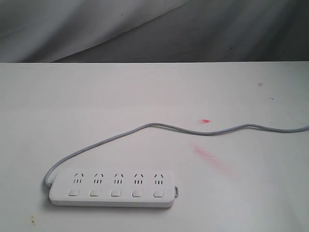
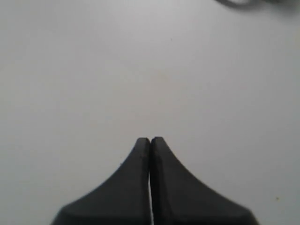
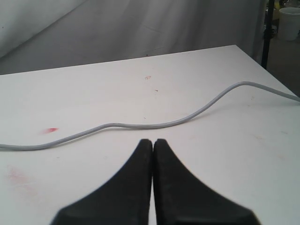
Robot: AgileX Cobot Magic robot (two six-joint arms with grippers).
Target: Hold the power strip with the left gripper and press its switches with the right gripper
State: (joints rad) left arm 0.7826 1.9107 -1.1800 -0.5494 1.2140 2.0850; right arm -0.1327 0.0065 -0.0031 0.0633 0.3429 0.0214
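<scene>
**A:** You had the white table (image 1: pixel 145 96) filling most of the exterior view, with a creased grey cloth (image 1: pixel 145 29) hanging behind its far edge.

**B:** Your power strip (image 1: pixel 111 189) lay flat on that table, near the front edge and left of the middle. Its long side ran left to right and its sockets faced up. Nothing was touching it.

**A:** Its thin grey cord (image 1: pixel 207 132) came out at the strip's left end and curved up and away from it. From there it ran in a wavy line across the table to the right edge of that view.

**B:** Your left gripper (image 2: pixel 150 140) had its jaws pressed together, with no gap at the tips and nothing between them. It hung over bare white table. A dark blur (image 2: pixel 243 3) sat at the edge of its view, and you couldn't have told what it was.

**A:** Your right gripper (image 3: pixel 153 141) was the same, its black jaws closed tight on nothing. It was above the table, and the cord crossed the surface just ahead of it.

**B:** The five switches (image 1: pixel 116 193) sat in a row along the strip's near side, one below each socket set. You couldn't have told from there which way any of them was set.

**A:** The smallest things were a pink-red smear (image 1: pixel 210 158) on the table, right of the strip and below the cord, and a little red spot (image 1: pixel 206 121) just above the cord.
</scene>
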